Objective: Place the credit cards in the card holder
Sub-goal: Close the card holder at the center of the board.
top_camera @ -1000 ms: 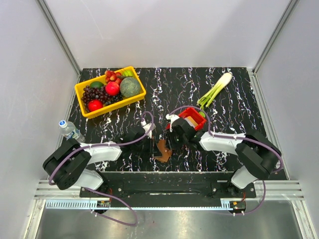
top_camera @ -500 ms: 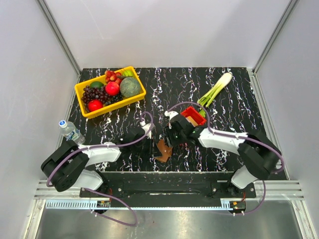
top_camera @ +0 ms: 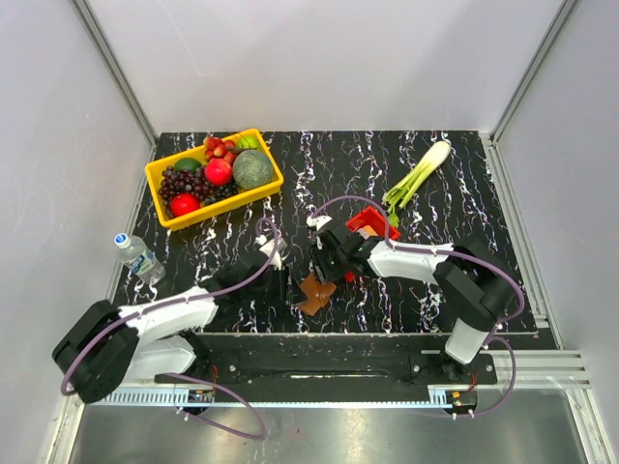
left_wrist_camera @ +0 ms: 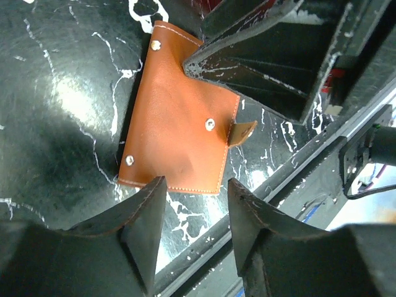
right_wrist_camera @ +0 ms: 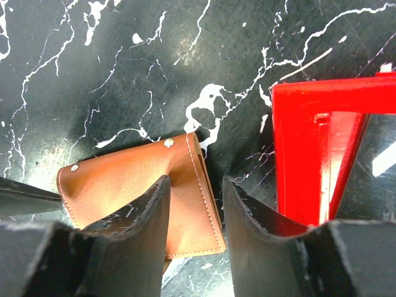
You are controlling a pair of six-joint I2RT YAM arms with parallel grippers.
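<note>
The black marbled bench (top_camera: 319, 164) filled the cell. At its far left sat a yellow basket (top_camera: 222, 203) piled with fruit, and a leek (top_camera: 416, 176) lay at the far right. A water bottle (top_camera: 138, 253) stood upright at the left edge. A red bin (top_camera: 370, 223) stood near the middle.

The two arms met near the centre of the near edge. The left gripper (left_wrist_camera: 197, 192) had its fingers apart with nothing between them, and it pointed at the card holder (left_wrist_camera: 179, 130) from the left. The right gripper (right_wrist_camera: 197, 185) hung over the card holder's right end. Its fingers were apart too, and the red bin's wall (right_wrist_camera: 303, 154) stood just to its right.

The brown leather card holder (top_camera: 316, 290) lay flat and folded shut between the grippers. Its snap studs faced up and a small tab stuck out at one edge.
</note>
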